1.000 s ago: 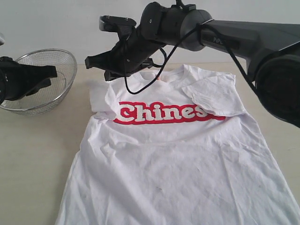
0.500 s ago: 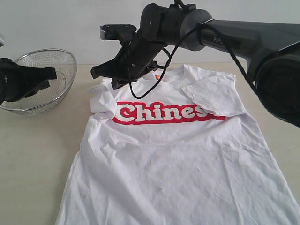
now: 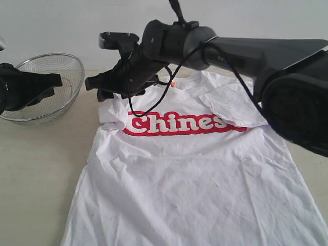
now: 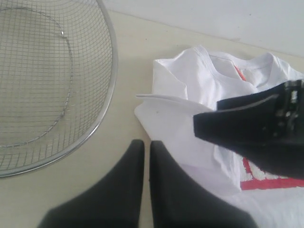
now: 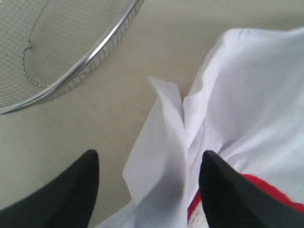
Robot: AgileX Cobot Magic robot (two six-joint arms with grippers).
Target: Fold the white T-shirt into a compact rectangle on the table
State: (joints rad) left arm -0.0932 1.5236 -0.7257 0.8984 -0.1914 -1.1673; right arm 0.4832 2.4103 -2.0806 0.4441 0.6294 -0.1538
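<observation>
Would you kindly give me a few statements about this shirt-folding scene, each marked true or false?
1. The right gripper has its jaws open over the sleeve of the shirt. True.
2. The left gripper grips the bowl. False: its jaws are shut on nothing, beside the bowl.
3. The shirt lies with its lettering facing up. True.
4. The bowl sits on the shirt. False: it stands on the table, apart from the shirt.
</observation>
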